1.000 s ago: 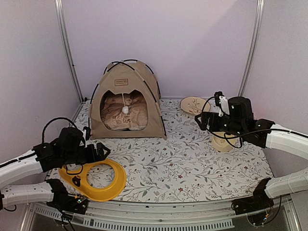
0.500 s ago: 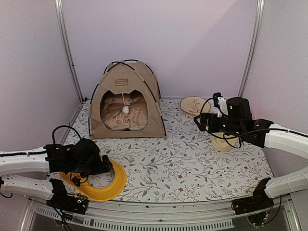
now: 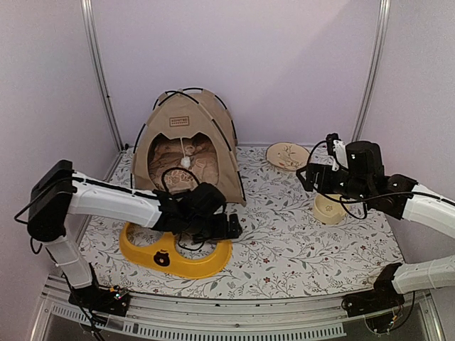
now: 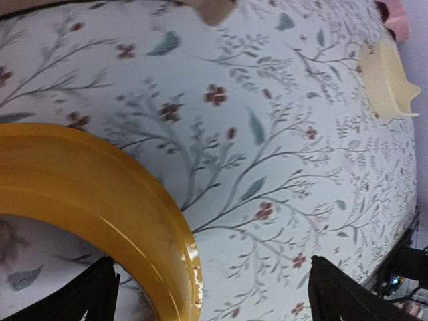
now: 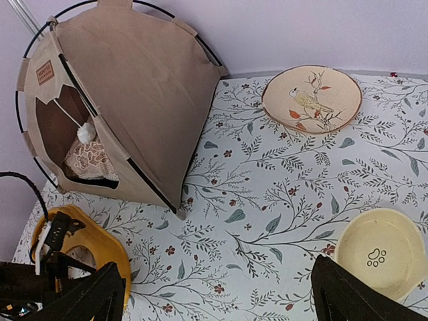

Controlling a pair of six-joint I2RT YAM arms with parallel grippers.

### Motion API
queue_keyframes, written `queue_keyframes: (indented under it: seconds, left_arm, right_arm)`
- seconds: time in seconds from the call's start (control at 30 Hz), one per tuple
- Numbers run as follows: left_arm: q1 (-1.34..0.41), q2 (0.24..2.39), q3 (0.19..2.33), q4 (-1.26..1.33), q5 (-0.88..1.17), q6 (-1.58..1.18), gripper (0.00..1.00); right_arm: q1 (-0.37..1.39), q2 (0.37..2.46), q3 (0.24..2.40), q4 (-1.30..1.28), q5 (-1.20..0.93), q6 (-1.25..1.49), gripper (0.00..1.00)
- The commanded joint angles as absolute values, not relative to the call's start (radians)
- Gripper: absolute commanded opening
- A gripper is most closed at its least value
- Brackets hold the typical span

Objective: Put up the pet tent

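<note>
- Top external view: left gripper (image 3: pixel 233 229) swung in from the left table edge to the middle since a second ago; jaws spread wide, gripping nothing.
- Yellow two-hole bowl tray (image 3: pixel 202 264) shifted toward the centre as well, now flat beneath and to the left of the left jaws.
- Glossy moulded plastic with a rounded rim and a small dark bear-face mark on the near side.
- In the left wrist view, curved tray rim between the fingers, close to the left one.
- Right gripper (image 3: pixel 306 177) moved slightly rightward, raised above the cloth; jaws wide apart, empty.
- Pet tent (image 3: pixel 186 145) unmoved, standing erect at the back, near the left jaws on their far side and well left of the right jaws.
- Tan canvas dome, with thin black poles arched over the seams.
- Brown label patch (image 3: pixel 179 121) above an arched doorway, with a white pom-pom (image 3: pixel 185 162) hanging on a string in the opening.
- Patterned cushion (image 3: pixel 174 170) inside.
- Cream bowl (image 3: pixel 330 209), round and smooth, paw print at the bottom, just below the right jaws toward the right finger.
- Shallow ceramic plate (image 3: pixel 284 154) painted with a bird, ahead of the right jaws.
- Tablecloth (image 3: pixel 284 241) white, printed with leafy sprigs and small red flowers.
</note>
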State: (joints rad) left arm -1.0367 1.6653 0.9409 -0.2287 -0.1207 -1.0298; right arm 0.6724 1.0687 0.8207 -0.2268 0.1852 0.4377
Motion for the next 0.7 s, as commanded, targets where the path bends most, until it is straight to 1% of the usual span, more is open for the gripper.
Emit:
queue_keyframes:
  seconds: [0.0,0.1,0.2,0.3,0.5,0.67]
  left_arm:
    - [-1.086,1.878,1.195,-0.009,0.049,-0.941,0.99]
    - [-1.097,1.955,1.332,-0.022,0.076,-0.918,0.99]
    - [-1.096,1.92,1.334,-0.046,0.025,-0.891,1.0]
    - [-1.077,1.816,1.245,-0.064,-0.017,-0.87,0.99]
    - [-0.991,1.557,0.995,-0.119,-0.097,-0.872,1.0]
    - [-0.843,1.335,0.797,-0.192,-0.127,-0.856,1.0]
  right_arm:
    - [0.665,0.998,0.862,-0.276,0.219,0.458,0.99]
    - [0.667,0.979,0.862,-0.297,0.221,0.456,0.99]
    - [0.666,0.986,0.853,-0.31,0.189,0.46,0.99]
    - [0.667,1.016,0.834,-0.295,0.134,0.472,0.99]
    - [0.675,1.139,0.813,-0.274,0.037,0.516,0.99]
    - [0.69,1.179,0.791,-0.326,0.128,0.581,0.99]
